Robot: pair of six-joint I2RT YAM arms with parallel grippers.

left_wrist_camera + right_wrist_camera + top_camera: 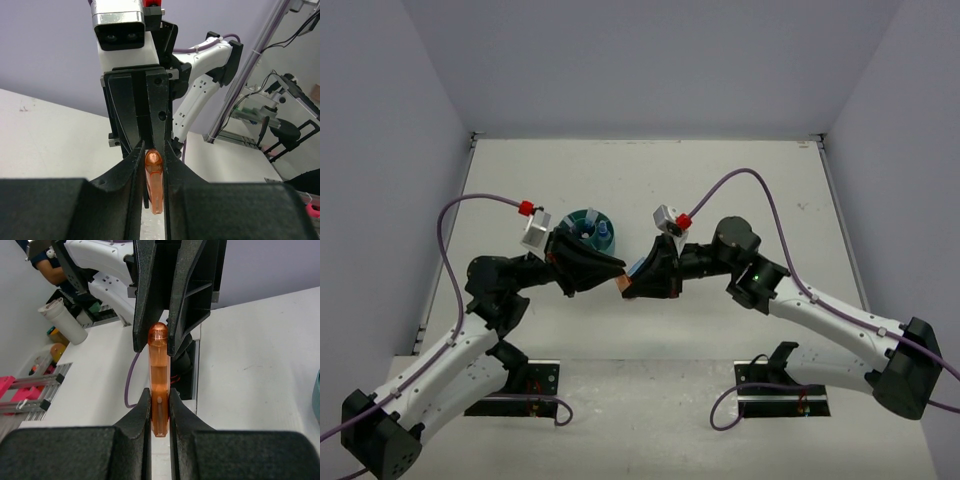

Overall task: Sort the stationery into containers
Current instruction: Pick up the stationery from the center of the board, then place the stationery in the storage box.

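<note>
While both arms meet in mid-air near the organizer [576,220], your left gripper [152,155] and right gripper [159,402] each pinch one end of the orange marker [159,365]. Pull them apart before one lets go and it could twist loose and drop. The left wrist hides only part of the organizer's compartments, so you can make out something blue in them.

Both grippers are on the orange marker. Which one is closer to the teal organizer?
The left gripper: in the top view the teal organizer sits just beyond its wrist, while the right gripper is across the orange marker from it.
</note>
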